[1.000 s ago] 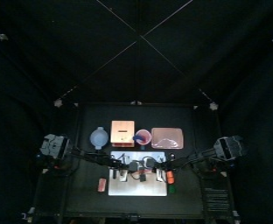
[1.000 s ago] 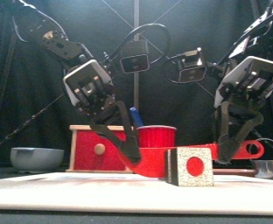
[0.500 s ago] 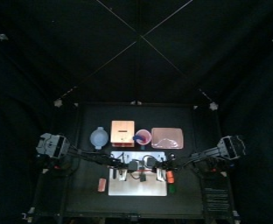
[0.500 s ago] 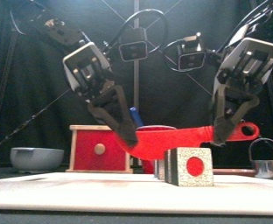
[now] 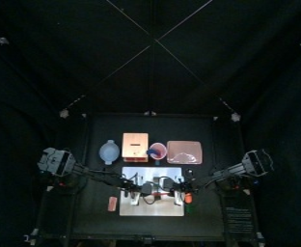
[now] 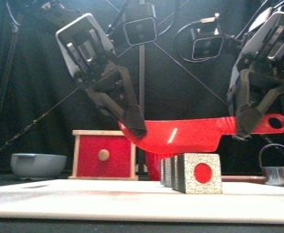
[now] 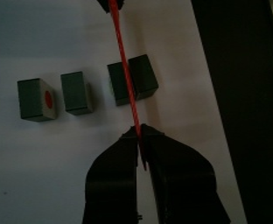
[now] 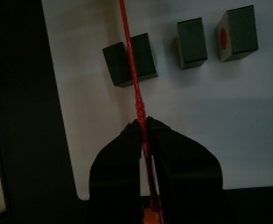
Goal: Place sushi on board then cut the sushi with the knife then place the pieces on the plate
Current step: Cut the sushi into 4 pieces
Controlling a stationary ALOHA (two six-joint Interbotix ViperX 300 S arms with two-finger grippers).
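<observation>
A red toy knife [image 6: 187, 135] hangs level above the white board [image 6: 132, 196], edge down. My left gripper [image 6: 130, 127] is shut on its blade tip, and my right gripper [image 6: 246, 123] is shut on its handle end. Below it on the board stand four dark green sushi blocks, the nearest showing a white face with a red centre [image 6: 197, 173]. In the left wrist view the knife [image 7: 122, 61] crosses two blocks close together, with two more blocks [image 7: 76, 93] [image 7: 35, 98] apart beside them. The right wrist view shows the same knife [image 8: 133, 70] over those two blocks.
Behind the board stand the blue-grey bowl [image 5: 108, 150], the wooden box with its red drawer front [image 6: 105, 155], the red cup [image 5: 157, 150] and the pink tray [image 5: 183, 151]. Small orange toys lie at the board's left [image 5: 113, 203] and right [image 5: 189, 198]. A metal pail [image 6: 278, 173] stands at the right.
Both grippers have risen together, lifting the red knife from down among the sushi blocks to clear above them. The blocks have not moved.
</observation>
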